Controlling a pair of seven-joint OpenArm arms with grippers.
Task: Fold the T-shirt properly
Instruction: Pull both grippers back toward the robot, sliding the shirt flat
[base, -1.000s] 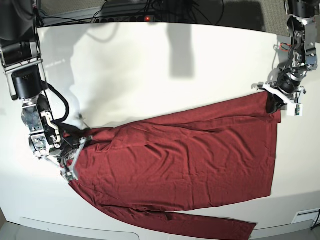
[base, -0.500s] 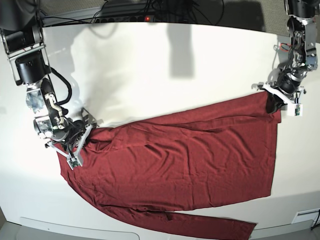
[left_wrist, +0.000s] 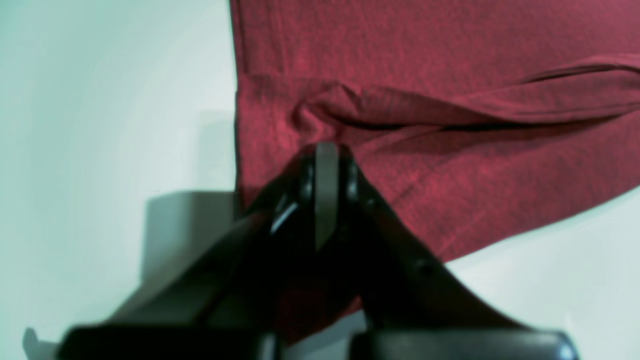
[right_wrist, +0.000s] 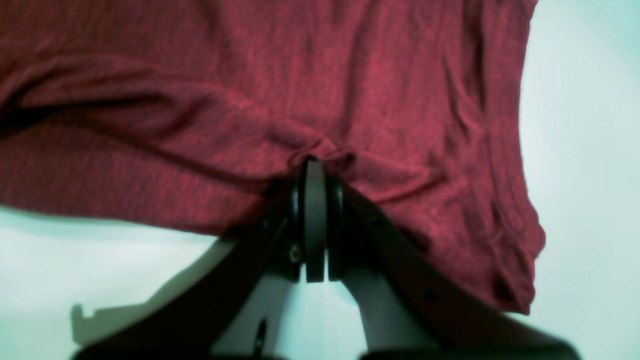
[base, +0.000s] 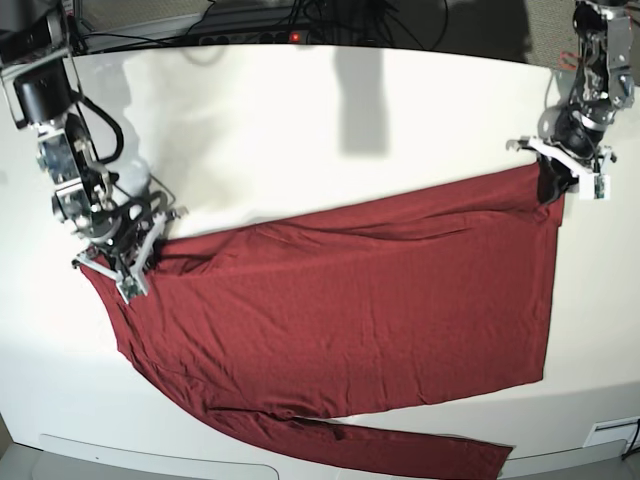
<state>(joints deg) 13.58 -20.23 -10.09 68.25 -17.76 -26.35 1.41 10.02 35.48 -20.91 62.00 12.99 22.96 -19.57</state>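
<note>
While both arms have the T-shirt (base: 350, 310) pinched at opposite ends, I'd say the sketchy bit is how little cloth each one actually has. The left gripper (left_wrist: 326, 165) is closed tight on a small bunch right at one corner of the shirt, at the right side of the base view, and the right gripper (right_wrist: 314, 172) is clamped just as tight on a puckered bit of the other end, near the edge. Thin wrinkly knit like this looks slippery, so if the arms pull apart to stretch it, my guess is one pinch slides off and that end just flops.

Other worry: one long sleeve (base: 400, 448) trails along the near edge of the table (base: 300, 140), and its cuff end looks like it's right at the lip, maybe past it. Lift or drag the body and the sleeve could slide off or twist under. There's also a long crease running in from the left gripper's corner, which could get folded in for good.

Shirt's spread across the near half of the table, slanting a bit, mostly flat. Table is plain white, smooth, slightly glossy, so not much friction to help. Along the far edge there's a tangle of black cables (base: 300, 20) and a small red light (base: 295, 37).
</note>
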